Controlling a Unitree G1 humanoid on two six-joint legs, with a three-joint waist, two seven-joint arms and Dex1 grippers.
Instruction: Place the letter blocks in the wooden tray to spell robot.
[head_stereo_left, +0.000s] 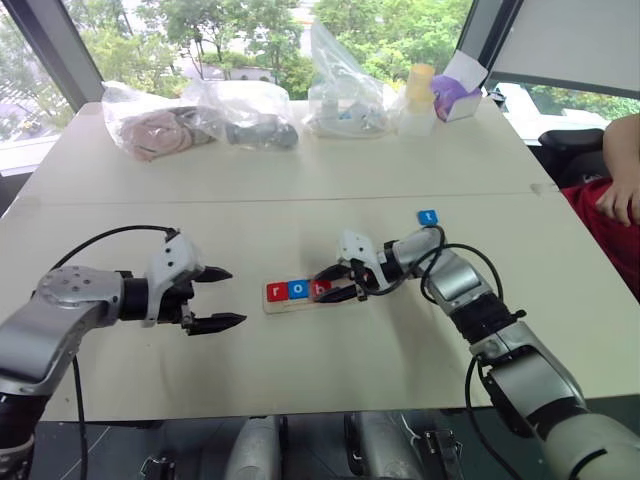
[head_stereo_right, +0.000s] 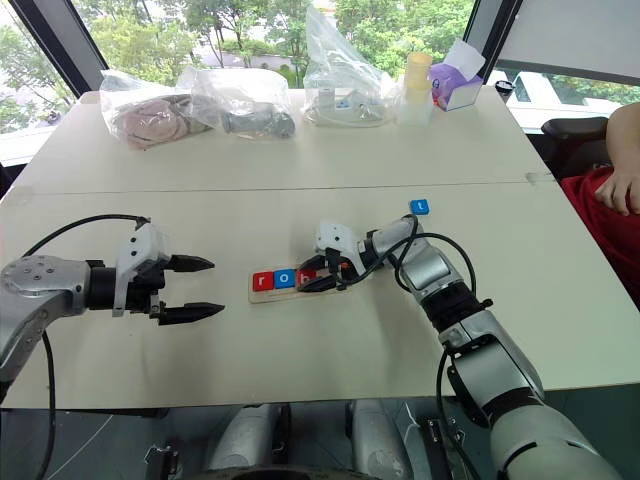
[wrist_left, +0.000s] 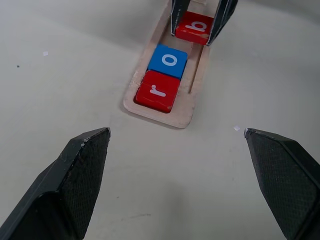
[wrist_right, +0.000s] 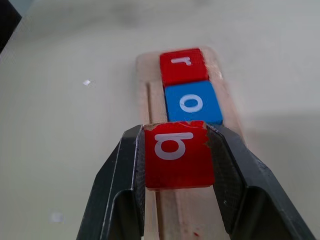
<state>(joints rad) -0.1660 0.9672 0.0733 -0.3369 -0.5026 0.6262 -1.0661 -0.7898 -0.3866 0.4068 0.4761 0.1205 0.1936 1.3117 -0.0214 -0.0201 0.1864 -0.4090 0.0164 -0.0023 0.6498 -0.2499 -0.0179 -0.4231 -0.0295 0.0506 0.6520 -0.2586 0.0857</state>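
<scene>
While right fingers pinch red b tile over wooden tray | two tiles beyond fingertips: r, o | head views add blue t on worktop | left fingers spread, empty.

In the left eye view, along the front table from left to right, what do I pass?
Left gripper, open → red r block → blue o block → red b block held in the right gripper over the wooden tray → blue t block farther back → a person's hand.
</scene>
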